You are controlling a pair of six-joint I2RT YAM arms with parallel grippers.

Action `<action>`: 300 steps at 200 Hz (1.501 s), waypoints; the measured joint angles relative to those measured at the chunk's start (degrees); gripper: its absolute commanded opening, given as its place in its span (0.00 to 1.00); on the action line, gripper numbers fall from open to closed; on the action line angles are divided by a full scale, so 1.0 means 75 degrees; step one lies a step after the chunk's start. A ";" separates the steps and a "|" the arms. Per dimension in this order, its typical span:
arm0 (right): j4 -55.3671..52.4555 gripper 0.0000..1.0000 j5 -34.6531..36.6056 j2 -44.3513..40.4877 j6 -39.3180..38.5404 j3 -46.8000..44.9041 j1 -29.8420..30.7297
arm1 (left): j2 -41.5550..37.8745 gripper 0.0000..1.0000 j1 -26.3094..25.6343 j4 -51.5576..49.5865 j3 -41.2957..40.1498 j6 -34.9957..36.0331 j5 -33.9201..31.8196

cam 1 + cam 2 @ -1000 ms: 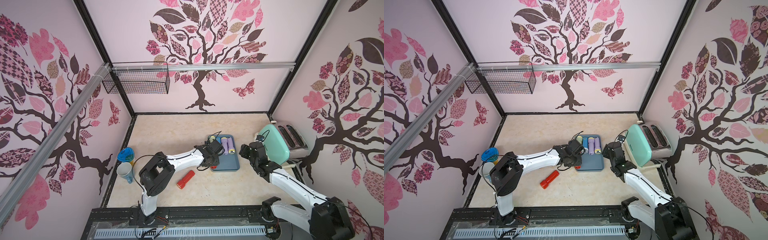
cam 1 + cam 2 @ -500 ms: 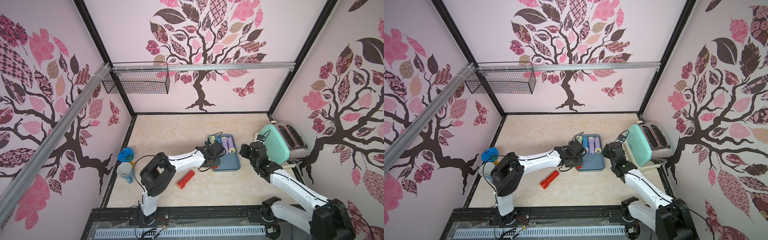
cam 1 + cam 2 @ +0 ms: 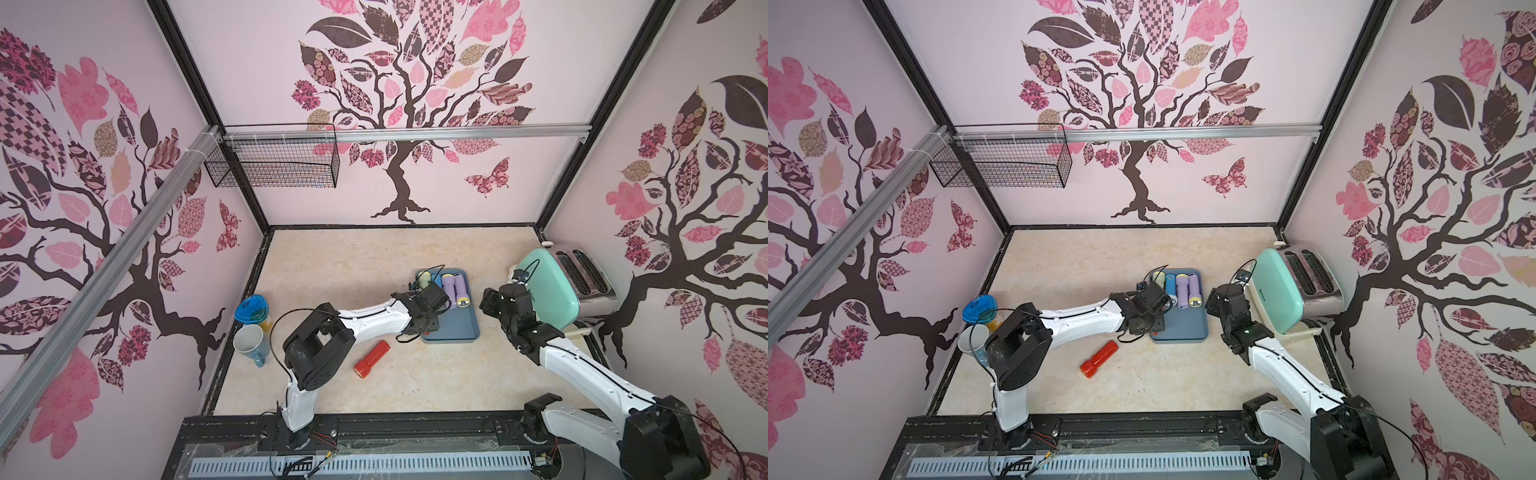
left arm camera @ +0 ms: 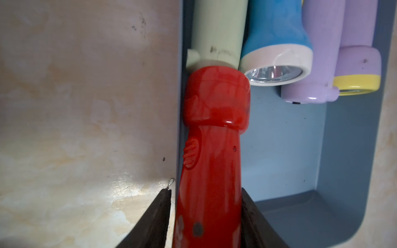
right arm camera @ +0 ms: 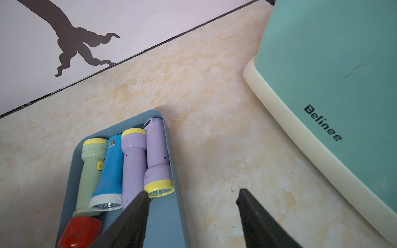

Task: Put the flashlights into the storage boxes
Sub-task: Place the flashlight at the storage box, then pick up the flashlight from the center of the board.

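Lettering "Belinee" marks the mint toaster (image 5: 333, 85), at 3 o'clock of the slate-blue tray (image 5: 167, 225). In the tray lie a pale green flashlight (image 5: 90, 169), a blue flashlight (image 5: 109, 171) with a square code sticker, and two lilac flashlights (image 5: 133, 163). The left gripper (image 4: 205, 191) narrowly flanks a red flashlight (image 4: 212, 128) whose head is in the tray; whether it is gripping cannot be told. The right gripper (image 5: 193, 197) gapes, empty. A second red flashlight (image 3: 372, 358) lies at the tray's 8 o'clock.

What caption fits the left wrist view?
Left gripper flanks a red flashlight, head by the pale green flashlight in the slate-blue tray.

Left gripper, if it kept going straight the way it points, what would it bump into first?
Probably the slate-blue tray: the left gripper points mostly down at it.
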 measured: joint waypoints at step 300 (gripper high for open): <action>0.0603 0.73 -0.2538 0.0393 -0.0335 0.0000 0.0000 | -0.3958 0.54 0.1920 -0.0210 -0.3625 0.4430 -0.1241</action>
